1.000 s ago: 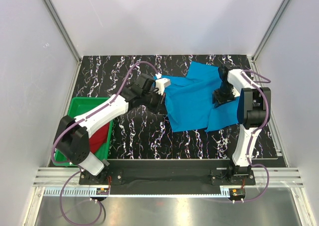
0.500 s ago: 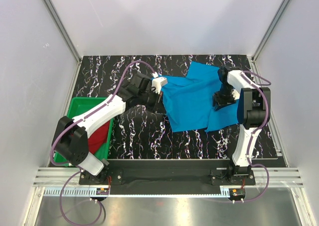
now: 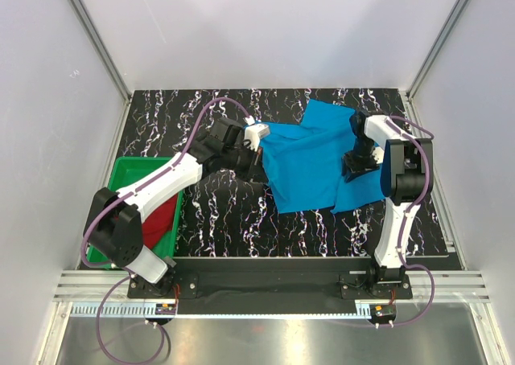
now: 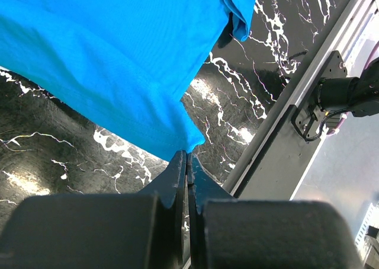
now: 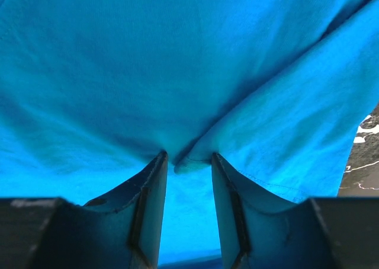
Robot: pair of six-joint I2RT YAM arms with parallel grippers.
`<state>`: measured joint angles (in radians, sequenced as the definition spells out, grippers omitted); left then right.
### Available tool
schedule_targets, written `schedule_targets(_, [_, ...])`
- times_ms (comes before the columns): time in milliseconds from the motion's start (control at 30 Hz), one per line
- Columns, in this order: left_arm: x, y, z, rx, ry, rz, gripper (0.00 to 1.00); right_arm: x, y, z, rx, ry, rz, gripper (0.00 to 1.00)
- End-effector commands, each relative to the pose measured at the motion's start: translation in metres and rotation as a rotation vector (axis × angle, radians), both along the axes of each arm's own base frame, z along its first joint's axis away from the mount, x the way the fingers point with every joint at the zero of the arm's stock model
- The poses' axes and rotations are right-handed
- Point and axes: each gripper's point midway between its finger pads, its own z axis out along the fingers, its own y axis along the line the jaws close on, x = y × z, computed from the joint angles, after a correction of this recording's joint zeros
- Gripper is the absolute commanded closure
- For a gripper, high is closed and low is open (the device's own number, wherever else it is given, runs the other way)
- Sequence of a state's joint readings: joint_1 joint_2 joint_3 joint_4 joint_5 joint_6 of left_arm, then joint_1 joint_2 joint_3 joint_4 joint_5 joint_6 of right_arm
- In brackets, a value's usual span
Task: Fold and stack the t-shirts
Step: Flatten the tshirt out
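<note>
The sky-blue t-shirt (image 3: 314, 160) lies spread on the right half of the black marbled table (image 3: 217, 212). My left gripper (image 3: 259, 154) is at its left edge. In the left wrist view that gripper (image 4: 187, 155) is shut on a corner of the blue t-shirt (image 4: 118, 55), which is lifted off the table. My right gripper (image 3: 359, 161) rests on the shirt's right side. In the right wrist view this gripper (image 5: 189, 157) stands open on the blue cloth (image 5: 177, 61), a small pucker of fabric between its tips. The dark red t-shirt (image 3: 161, 219) lies bunched in the bin.
A green plastic bin (image 3: 127, 174) stands at the front left of the table, beside the left arm's base. White walls close in the table on three sides. A metal rail (image 3: 265, 264) runs along the near edge.
The left gripper has barely moved, still holding the shirt's corner. The right gripper's jaws have parted a little on the cloth.
</note>
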<state>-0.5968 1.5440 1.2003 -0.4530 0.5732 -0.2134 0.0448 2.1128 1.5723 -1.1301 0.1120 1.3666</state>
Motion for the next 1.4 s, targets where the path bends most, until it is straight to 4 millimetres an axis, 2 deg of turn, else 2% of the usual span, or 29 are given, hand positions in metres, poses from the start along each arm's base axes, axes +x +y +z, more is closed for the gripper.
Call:
schedule_targets(0, [0.003, -0.004, 0.021, -0.064, -0.056, -0.016, 1.00, 0.004, -0.003, 0.000, -0.019, -0.004, -0.026, 0.59])
schedule_targets(167, [0.003, -0.001, 0.021, -0.063, -0.054, -0.010, 1.00, 0.001, -0.005, 0.002, -0.029, 0.003, -0.024, 0.67])
schedule_targets(333, [0.003, -0.003, 0.020, -0.071, -0.042, -0.015, 1.00, -0.002, -0.005, 0.008, -0.023, -0.010, -0.018, 0.88])
schedule_targets(467, [0.002, -0.004, 0.020, -0.076, -0.034, -0.013, 1.00, -0.005, -0.007, 0.021, -0.033, -0.034, -0.004, 0.91])
schedule_targets(600, [0.002, -0.003, 0.018, -0.072, -0.027, -0.009, 1.00, -0.011, -0.010, 0.036, -0.044, -0.068, 0.033, 0.99])
schedule_targets(633, [0.003, -0.002, 0.019, -0.075, -0.027, -0.005, 1.00, -0.013, -0.010, 0.046, -0.049, -0.093, 0.043, 1.00])
schedule_targets(700, [0.003, -0.002, 0.018, -0.072, -0.020, 0.003, 1.00, -0.017, -0.010, 0.052, -0.052, -0.115, 0.081, 1.00])
schedule_targets(733, [0.004, -0.002, 0.017, -0.072, -0.013, 0.010, 1.00, -0.019, -0.012, 0.062, -0.056, -0.147, 0.096, 1.00])
schedule_targets(800, [0.005, -0.001, 0.017, -0.070, -0.009, 0.018, 1.00, -0.023, -0.013, 0.068, -0.063, -0.177, 0.154, 1.00])
schedule_targets(833, [0.007, 0.000, 0.016, -0.063, -0.008, 0.029, 1.00, -0.021, -0.014, 0.080, -0.069, -0.225, 0.178, 1.00])
schedule_targets(867, [0.007, 0.001, 0.017, -0.055, -0.004, 0.038, 1.00, -0.026, -0.016, 0.083, -0.076, -0.230, 0.229, 1.00])
schedule_targets(1000, [0.012, 0.010, 0.021, -0.024, -0.019, 0.098, 1.00, -0.015, -0.015, 0.119, -0.086, -0.390, 0.407, 1.00])
schedule_targets(1100, [0.019, 0.024, 0.028, 0.013, -0.048, 0.187, 1.00, -0.019, -0.017, 0.152, -0.120, -0.461, 0.544, 1.00])
schedule_targets(1133, [0.018, 0.031, 0.036, 0.013, -0.061, 0.217, 1.00, -0.023, -0.022, 0.168, -0.155, -0.493, 0.569, 1.00])
schedule_targets(1200, [0.025, 0.045, 0.043, 0.048, -0.099, 0.296, 1.00, -0.032, -0.032, 0.186, -0.216, -0.509, 0.632, 1.00])
schedule_targets(1233, [0.024, 0.054, 0.053, 0.048, -0.114, 0.338, 1.00, -0.039, -0.042, 0.207, -0.275, -0.553, 0.627, 1.00])
schedule_targets(1300, [0.026, 0.072, 0.069, 0.065, -0.168, 0.433, 1.00, -0.046, -0.054, 0.228, -0.338, -0.603, 0.649, 1.00])
schedule_targets(1333, [0.024, 0.080, 0.074, 0.076, -0.159, 0.480, 1.00, -0.055, -0.070, 0.247, -0.389, -0.641, 0.618, 1.00])
schedule_targets(1367, [0.023, 0.087, 0.080, 0.076, -0.171, 0.510, 1.00, -0.058, -0.076, 0.261, -0.412, -0.671, 0.606, 1.00])
